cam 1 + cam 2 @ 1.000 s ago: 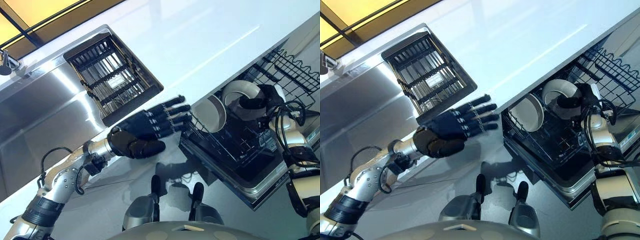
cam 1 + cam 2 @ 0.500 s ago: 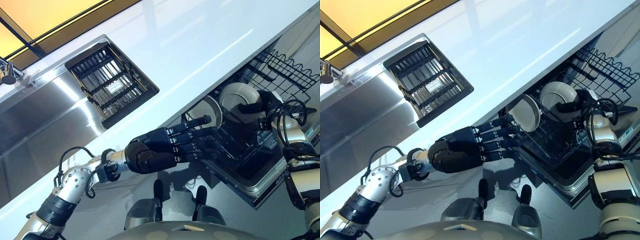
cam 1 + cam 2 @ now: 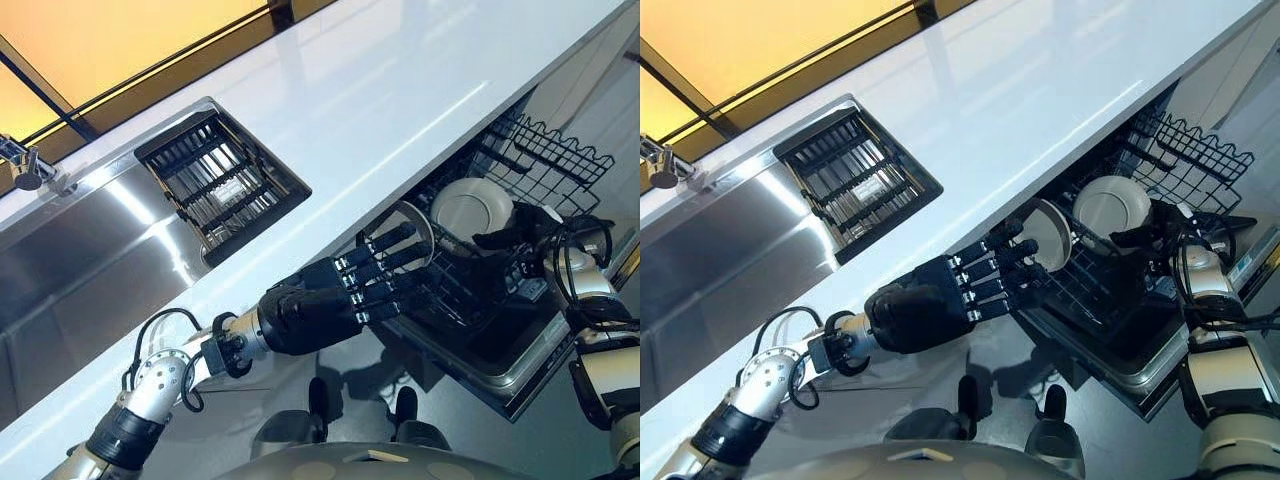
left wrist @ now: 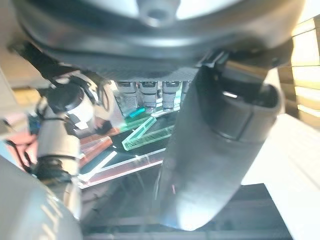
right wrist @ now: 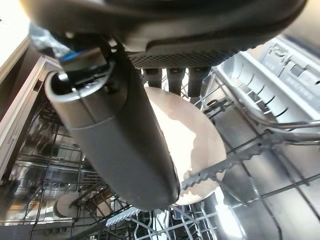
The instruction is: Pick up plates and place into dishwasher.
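Right wrist view: the right hand (image 5: 125, 130) has thumb and fingers open around a white plate (image 5: 192, 145) standing on edge in the dishwasher rack (image 3: 540, 160). The left hand (image 3: 320, 310), fingers straight and empty, reaches toward the second plate (image 3: 1045, 232), which is nearer to it

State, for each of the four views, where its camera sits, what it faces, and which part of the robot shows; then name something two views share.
Left eye view: on the head, looking down at the white counter; left robot hand shows.
Right eye view: beside it, same scene; right robot hand shows.
Left wrist view: along the left thumb toward the dishwasher.
Right wrist view: along the right thumb at a plate in the rack.
Shared: that plate, in both eyes too.
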Controlling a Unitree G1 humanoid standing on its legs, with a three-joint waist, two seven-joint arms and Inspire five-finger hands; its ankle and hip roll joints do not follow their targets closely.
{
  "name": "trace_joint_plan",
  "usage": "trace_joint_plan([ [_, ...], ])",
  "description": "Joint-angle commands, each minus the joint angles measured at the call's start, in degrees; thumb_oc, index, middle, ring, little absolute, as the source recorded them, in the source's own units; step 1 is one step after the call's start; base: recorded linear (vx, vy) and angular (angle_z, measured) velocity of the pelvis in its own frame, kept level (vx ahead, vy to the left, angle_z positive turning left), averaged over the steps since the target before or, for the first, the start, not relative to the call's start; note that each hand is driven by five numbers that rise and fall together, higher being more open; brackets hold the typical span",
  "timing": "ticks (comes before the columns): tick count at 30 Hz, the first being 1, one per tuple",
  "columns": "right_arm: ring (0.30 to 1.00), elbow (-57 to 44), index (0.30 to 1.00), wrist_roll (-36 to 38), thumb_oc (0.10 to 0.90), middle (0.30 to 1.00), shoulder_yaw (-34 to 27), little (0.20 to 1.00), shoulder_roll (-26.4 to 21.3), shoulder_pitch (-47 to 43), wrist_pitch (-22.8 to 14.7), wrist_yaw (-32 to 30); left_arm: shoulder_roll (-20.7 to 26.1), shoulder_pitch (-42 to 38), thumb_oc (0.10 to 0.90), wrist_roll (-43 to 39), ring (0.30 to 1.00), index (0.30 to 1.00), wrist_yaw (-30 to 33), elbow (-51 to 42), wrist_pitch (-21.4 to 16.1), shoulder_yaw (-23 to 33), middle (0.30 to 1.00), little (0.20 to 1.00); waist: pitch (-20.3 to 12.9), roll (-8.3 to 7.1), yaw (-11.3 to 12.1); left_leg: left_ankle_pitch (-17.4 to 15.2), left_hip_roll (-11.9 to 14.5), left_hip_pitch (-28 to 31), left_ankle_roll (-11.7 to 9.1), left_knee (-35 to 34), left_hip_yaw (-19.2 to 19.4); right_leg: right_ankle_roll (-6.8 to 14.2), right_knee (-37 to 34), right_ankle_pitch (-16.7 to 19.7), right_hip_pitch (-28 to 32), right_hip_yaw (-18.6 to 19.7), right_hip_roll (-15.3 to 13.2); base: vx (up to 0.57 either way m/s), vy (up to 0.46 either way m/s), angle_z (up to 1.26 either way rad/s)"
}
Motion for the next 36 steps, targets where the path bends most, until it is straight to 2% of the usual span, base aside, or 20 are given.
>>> trace_joint_plan([
  [1,0.900,-2.1,0.900,-1.0,0.800,0.900,-0.6,0.900,-2.5,-3.3,-4.0,-1.9,-3.7,1.7,0.800,-5.1,0.900,0.900,-8.0,0.1,3.4,-1.5,0.900,0.900,-4.0,-3.19,1.5,-6.1,-0.5,1.4,-1.2,0.2,0.1,1.2,0.3,-1.6,1.7,-2.9,-0.5,-0.01,-0.035,0.04],
  [4,0.900,-0.9,0.900,-1.9,0.800,0.900,-0.2,0.900,-2.8,-4.2,-4.3,-1.8,-4.7,2.0,0.800,-7.5,0.900,0.900,-13.1,3.1,5.8,-3.9,0.900,0.900,-4.0,-3.39,1.3,-6.2,-0.5,1.2,-1.2,0.2,0.1,1.2,0.3,-1.6,1.5,-3.1,-0.4,-0.01,-0.023,0.02],
  [5,0.900,-0.2,0.900,-2.4,0.800,0.900,-0.1,0.900,-2.5,-4.6,-4.8,-1.9,-4.4,2.0,0.800,-6.9,0.900,0.900,-13.9,3.7,5.8,-4.2,0.900,0.900,-3.9,-3.49,1.2,-6.1,-0.4,1.2,-1.3,0.2,0.2,1.2,0.3,-1.5,1.4,-3.0,-0.4,0.00,0.000,0.00],
  [8,0.900,-0.8,0.900,-4.2,0.800,0.900,1.0,0.900,-2.5,-6.0,-3.0,-2.6,-4.9,2.3,0.800,-3.8,0.900,0.900,-19.6,7.2,7.9,-6.5,0.900,0.900,-3.6,-3.62,0.4,-6.1,-0.3,1.0,-1.4,0.2,0.5,1.2,0.3,-1.4,0.9,-2.3,-0.1,0.00,0.000,0.00],
  [10,0.900,-0.9,0.900,-6.1,0.800,0.900,1.0,0.900,-2.8,-6.3,-1.8,-2.7,-4.9,2.8,0.800,0.9,0.900,0.900,-22.0,8.9,9.4,-7.6,0.900,0.900,-3.5,-3.59,0.0,-6.1,-0.2,1.1,-1.4,0.2,0.8,1.2,0.3,-1.4,0.8,-2.0,0.0,0.00,0.000,0.00],
  [13,0.900,-0.3,0.900,-7.6,0.800,0.900,1.1,0.900,-4.1,-6.6,-1.7,-3.3,-4.4,4.5,0.800,11.8,0.900,0.900,-29.2,12.6,9.0,-9.5,0.900,0.900,-3.2,-3.37,-0.5,-6.0,-0.1,1.2,-1.4,0.2,1.2,1.3,0.3,-1.4,0.7,-1.5,0.2,0.00,0.007,-0.02],
  [17,0.900,0.1,0.900,-7.9,0.800,0.900,1.1,0.900,-5.4,-7.2,-0.5,-4.0,-2.9,6.6,0.800,20.3,0.900,0.900,-37.5,18.9,8.9,-10.6,0.900,0.900,-3.0,-2.86,-0.9,-6.0,-0.2,1.2,-1.4,0.2,1.6,1.4,0.3,-1.4,0.6,-1.3,0.2,0.00,0.029,-0.02],
  [21,0.900,-0.7,0.900,-8.0,0.800,0.900,0.7,0.900,-6.1,-7.3,1.0,-4.0,-2.8,9.4,0.800,23.5,0.900,0.900,-41.7,25.9,7.1,-9.8,0.900,0.900,-3.1,-2.50,-1.1,-6.1,-0.3,1.4,-1.4,0.2,1.9,1.5,0.3,-1.6,0.6,-1.0,0.3,0.01,0.021,-0.03],
  [24,0.900,-1.8,0.900,-7.6,0.800,0.900,0.2,0.900,-6.1,-7.1,2.1,-4.0,-3.2,10.8,0.800,26.9,0.900,0.900,-44.5,30.4,7.1,-8.5,0.900,0.900,-3.1,-2.58,-1.1,-6.1,-0.2,1.4,-1.6,0.2,2.1,1.6,0.3,-1.7,0.6,-0.9,0.2,0.02,0.005,-0.07],
  [26,0.900,-2.9,0.900,-7.2,0.800,0.900,-0.6,0.900,-6.1,-6.3,2.4,-4.1,-4.4,12.5,0.800,29.1,0.900,0.900,-46.4,35.8,4.9,-7.8,0.900,0.900,-3.1,-2.67,-1.1,-6.1,-0.2,1.3,-1.6,0.2,2.1,1.6,0.3,-1.7,0.6,-0.8,0.3,0.01,-0.005,-0.14],
  [30,0.900,-5.6,0.900,-6.2,0.800,0.900,-1.4,0.900,-6.0,-5.3,0.3,-5.6,-5.6,13.5,0.800,27.8,0.900,0.900,-41.6,42.5,0.3,-4.5,0.900,0.900,-3.1,-3.16,-1.1,-6.2,-0.2,1.5,-1.6,0.2,2.1,1.6,0.3,-1.8,0.6,-0.6,0.3,0.01,-0.005,-0.04],
  [31,0.900,-8.4,0.900,-5.9,0.800,0.900,-2.0,0.900,-5.8,-4.4,0.3,-7.1,-6.7,13.8,0.800,32.5,0.900,0.900,-39.4,44.7,-2.8,-2.6,0.900,0.900,-3.1,-3.40,-1.1,-6.2,-0.2,1.5,-1.6,0.2,2.2,1.6,0.3,-1.8,0.6,-0.6,0.3,0.01,-0.014,-0.05],
  [33,0.900,-12.2,0.900,-5.1,0.800,0.900,-3.3,0.900,-6.0,-3.0,-0.9,-9.9,-7.7,14.2,0.800,35.9,0.900,0.900,-35.2,48.2,-7.8,-0.3,0.900,0.900,-3.1,-3.63,-1.0,-6.1,-0.2,1.2,-1.5,0.2,2.0,1.6,0.3,-1.7,0.5,-0.6,0.4,0.00,-0.012,-0.02],
  [36,0.900,-16.0,0.900,-4.2,0.800,0.900,-6.3,0.900,-6.2,-1.3,-2.8,-13.4,-8.2,13.9,0.800,42.7,0.900,0.900,-31.4,53.6,-12.7,4.9,0.900,0.900,-3.2,-3.87,-0.7,-6.1,-0.2,1.1,-1.3,0.2,1.5,1.7,0.3,-1.9,0.5,-0.7,0.4,0.00,0.000,0.00],
])
